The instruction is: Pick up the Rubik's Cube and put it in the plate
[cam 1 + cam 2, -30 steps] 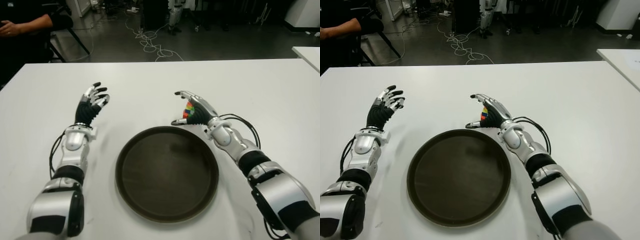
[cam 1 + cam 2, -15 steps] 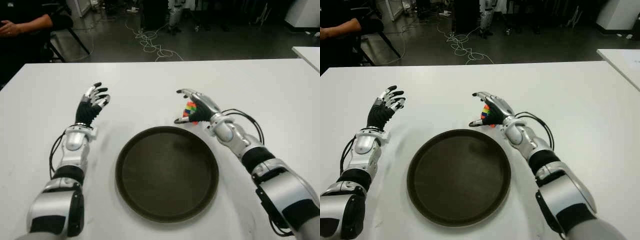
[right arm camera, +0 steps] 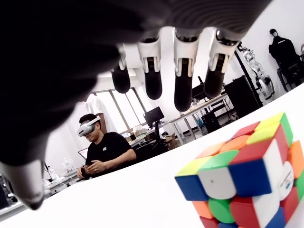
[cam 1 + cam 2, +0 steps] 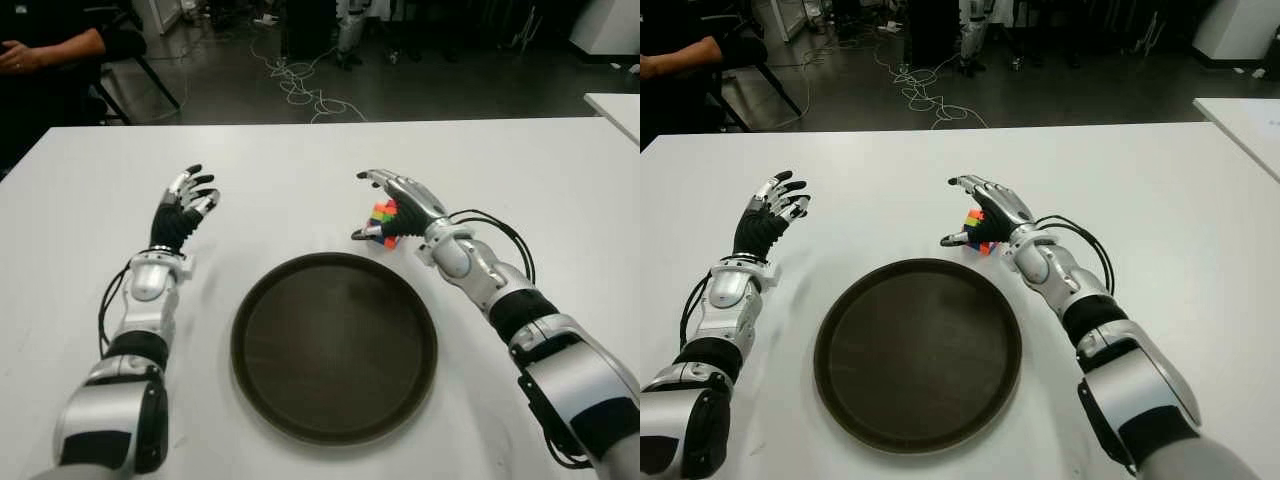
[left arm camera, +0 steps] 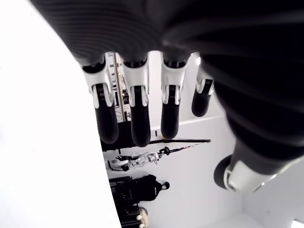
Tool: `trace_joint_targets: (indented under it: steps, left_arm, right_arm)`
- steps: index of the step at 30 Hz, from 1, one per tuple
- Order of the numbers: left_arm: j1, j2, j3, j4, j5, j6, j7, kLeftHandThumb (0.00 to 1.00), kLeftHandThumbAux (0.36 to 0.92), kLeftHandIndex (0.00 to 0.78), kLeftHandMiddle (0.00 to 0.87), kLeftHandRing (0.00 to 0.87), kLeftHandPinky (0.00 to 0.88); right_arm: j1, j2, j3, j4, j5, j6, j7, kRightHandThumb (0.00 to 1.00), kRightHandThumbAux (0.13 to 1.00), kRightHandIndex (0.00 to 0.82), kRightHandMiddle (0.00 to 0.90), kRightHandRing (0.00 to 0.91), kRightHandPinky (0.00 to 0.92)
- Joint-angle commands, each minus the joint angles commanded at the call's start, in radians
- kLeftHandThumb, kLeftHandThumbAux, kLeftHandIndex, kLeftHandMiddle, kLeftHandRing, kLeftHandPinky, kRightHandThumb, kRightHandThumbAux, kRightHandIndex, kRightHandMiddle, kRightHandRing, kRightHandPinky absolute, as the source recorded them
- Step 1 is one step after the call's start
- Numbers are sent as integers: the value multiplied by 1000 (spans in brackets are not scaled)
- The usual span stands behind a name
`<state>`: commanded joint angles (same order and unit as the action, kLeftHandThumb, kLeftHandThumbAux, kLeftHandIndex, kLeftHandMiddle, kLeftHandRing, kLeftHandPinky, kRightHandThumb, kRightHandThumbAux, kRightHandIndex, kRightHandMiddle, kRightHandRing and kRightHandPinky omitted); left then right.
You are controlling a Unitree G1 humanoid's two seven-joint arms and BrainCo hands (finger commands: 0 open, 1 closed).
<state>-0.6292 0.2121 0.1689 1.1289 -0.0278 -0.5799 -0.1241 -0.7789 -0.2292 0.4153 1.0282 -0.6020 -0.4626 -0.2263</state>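
Approach to grasp. Rubik's Cube (image 4: 384,221) on the white table (image 4: 300,170), just beyond the far rim of the dark plate (image 4: 333,345), not yet gripped. Right robot hand (image 4: 400,205) arched over the cube, fingers (image 3: 183,71) spread, thumb low beside it, holding nothing. Left robot hand (image 4: 183,210) idle, spread, left of the plate. For a sound grasp: lower squarely, close thumb and fingers on opposite faces, lift clear of the rim before carrying over.

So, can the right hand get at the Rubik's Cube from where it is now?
Probably yes: the right hand is open and cupped beside the Rubik's Cube on the table, with nothing between them.
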Motion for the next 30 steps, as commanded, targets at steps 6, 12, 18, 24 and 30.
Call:
trace_joint_targets:
  steps: [6, 12, 18, 24, 30]
  left_arm:
    - [-2, -1, 1, 5, -1, -1, -4, 0, 637, 138, 227, 239, 268]
    - [-4, -3, 4, 7, -6, -1, -12, 0, 617, 130, 218, 226, 247]
    - [-5, -3, 4, 8, -5, 3, -11, 1, 608, 118, 212, 220, 242]
    - [-7, -1, 1, 12, 0, 2, -7, 0, 610, 126, 217, 226, 259]
    - [-8, -1, 1, 15, 1, -1, -8, 0, 608, 136, 226, 236, 263]
  right_arm:
    - [-5, -2, 3, 12, 0, -2, -3, 0, 608, 156, 167, 186, 193]
    - [-9, -2, 5, 22, 0, -6, -7, 0, 623, 151, 166, 187, 196]
    - [-13, -4, 8, 30, 0, -12, -19, 0, 622, 153, 164, 185, 194]
    - [-14, -5, 13, 32, -6, -15, -43, 0, 622, 153, 159, 179, 185]
    - [-27, -17, 54, 43, -72, 19, -95, 0, 654, 133, 140, 162, 171]
